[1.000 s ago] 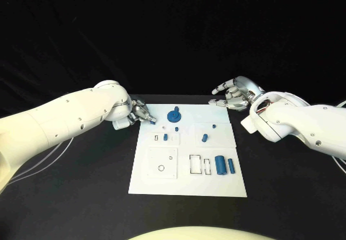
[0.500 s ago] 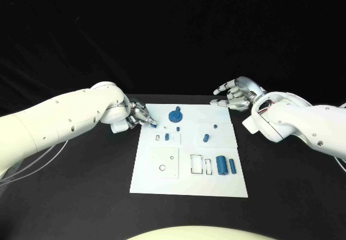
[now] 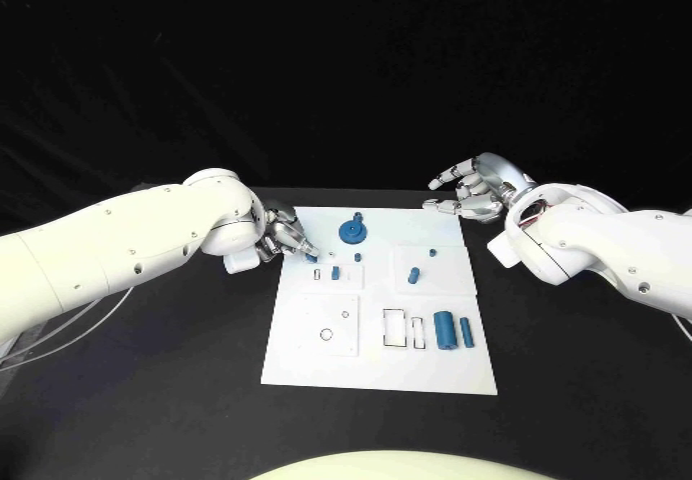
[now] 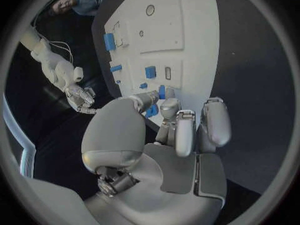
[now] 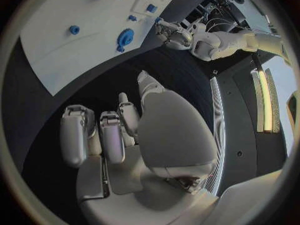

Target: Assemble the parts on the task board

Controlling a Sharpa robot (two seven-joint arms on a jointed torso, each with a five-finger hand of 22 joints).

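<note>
Left hand (image 3: 284, 240) carrying small blue part (image 3: 313, 257) nearer over task board (image 3: 378, 355), toward its slots

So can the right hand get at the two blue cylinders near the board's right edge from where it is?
Probably yes. The right hand hangs open past the task board's far corner, and nothing stands around the cylinders; the left hand works the opposite edge.
</note>
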